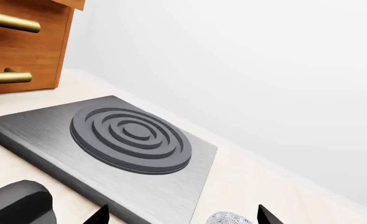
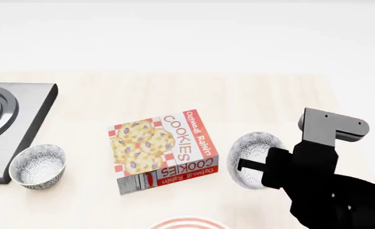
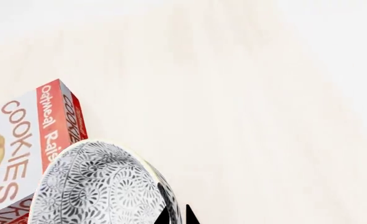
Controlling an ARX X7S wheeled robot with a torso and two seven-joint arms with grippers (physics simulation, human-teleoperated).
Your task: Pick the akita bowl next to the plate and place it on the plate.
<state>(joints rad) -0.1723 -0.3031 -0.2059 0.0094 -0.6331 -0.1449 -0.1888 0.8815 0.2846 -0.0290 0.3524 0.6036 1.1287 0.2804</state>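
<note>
Two akita bowls show in the head view: one (image 2: pixel 38 165) at nine o'clock of the single cookie box (image 2: pixel 165 150), touching the stove plate (image 2: pixel 15 124); the other akita bowl (image 2: pixel 254 160) at three o'clock, tilted, clamped at its rim by the right gripper (image 2: pixel 258 167). One plate (image 2: pixel 188 223) peeks at six o'clock. Left gripper (image 1: pixel 183 217): fingers spread, empty.

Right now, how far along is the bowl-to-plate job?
Done: the right pincer is shut on the akita bowl, fingers pinching its rim in the right wrist view. In hand: the bowl sits tilted beside the cookie box. Left: carry it onto the plate, only partly visible at the head view's bottom edge, with nothing visible on it.
</note>
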